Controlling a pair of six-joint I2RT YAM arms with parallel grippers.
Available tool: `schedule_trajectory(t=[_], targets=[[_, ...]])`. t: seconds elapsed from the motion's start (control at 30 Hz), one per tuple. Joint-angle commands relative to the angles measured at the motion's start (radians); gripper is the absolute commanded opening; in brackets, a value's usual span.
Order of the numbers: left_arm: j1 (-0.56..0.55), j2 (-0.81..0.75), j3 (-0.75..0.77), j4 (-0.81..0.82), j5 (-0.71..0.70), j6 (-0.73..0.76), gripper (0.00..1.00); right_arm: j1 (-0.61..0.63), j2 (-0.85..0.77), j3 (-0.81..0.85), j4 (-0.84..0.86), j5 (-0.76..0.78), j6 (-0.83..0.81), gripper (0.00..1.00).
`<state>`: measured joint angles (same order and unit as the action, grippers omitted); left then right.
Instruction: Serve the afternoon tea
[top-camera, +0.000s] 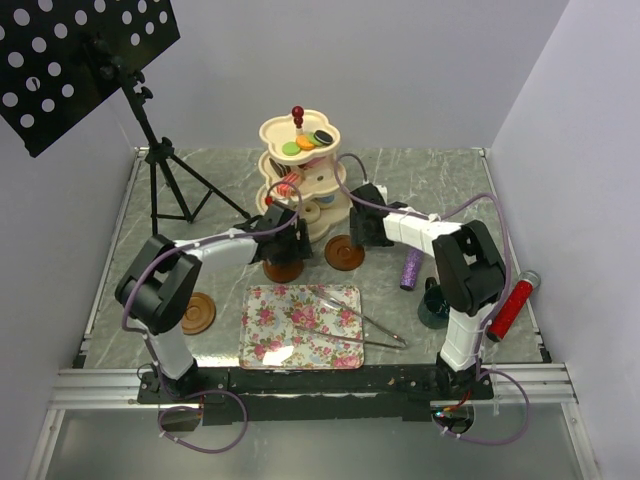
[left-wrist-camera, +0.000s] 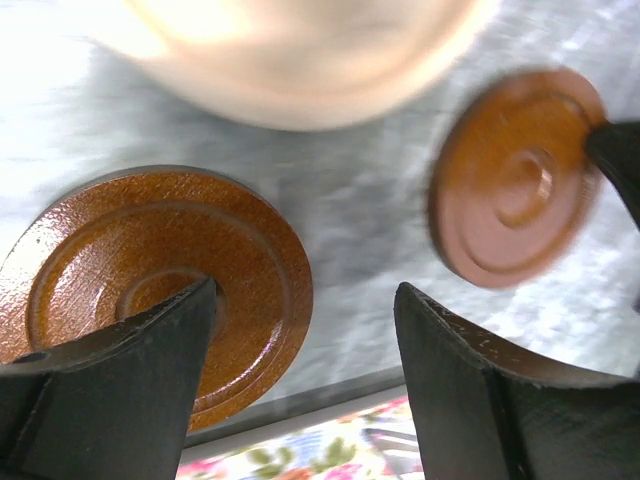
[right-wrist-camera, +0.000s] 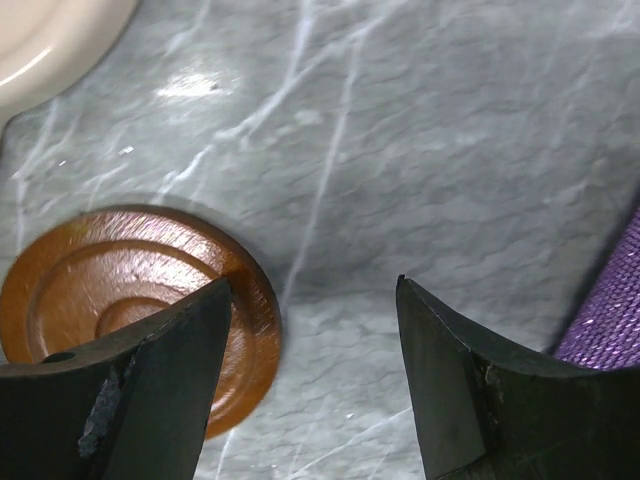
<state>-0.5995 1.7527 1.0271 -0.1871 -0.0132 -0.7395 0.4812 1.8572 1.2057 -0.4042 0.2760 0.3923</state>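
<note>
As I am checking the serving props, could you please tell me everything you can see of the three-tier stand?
The stand is cream and smooth, like plastic or painted wood, with three scalloped tiers and a dark red knob on top. It stands upright at the far middle of the grey marbled table. Its top tier carries green, orange and dark macarons; the lower tiers hold small treats, partly hidden. Two brown saucers lie in front.
</note>
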Motion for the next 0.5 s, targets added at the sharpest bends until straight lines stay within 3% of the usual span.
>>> schedule_trajectory(t=[0.0, 0.3, 0.47], targets=[[-0.065, 0.099, 0.042, -0.011, 0.107, -0.06, 0.77, -0.058, -0.016, -0.006, -0.041, -0.003, -0.02, 0.73], [-0.143, 0.194, 0.165, -0.009, 0.134, -0.069, 0.76, -0.105, -0.016, 0.034, -0.053, -0.047, -0.04, 0.73], [-0.166, 0.229, 0.238, 0.011, 0.144, -0.052, 0.76, -0.107, -0.101, -0.001, -0.012, -0.132, -0.058, 0.78]])
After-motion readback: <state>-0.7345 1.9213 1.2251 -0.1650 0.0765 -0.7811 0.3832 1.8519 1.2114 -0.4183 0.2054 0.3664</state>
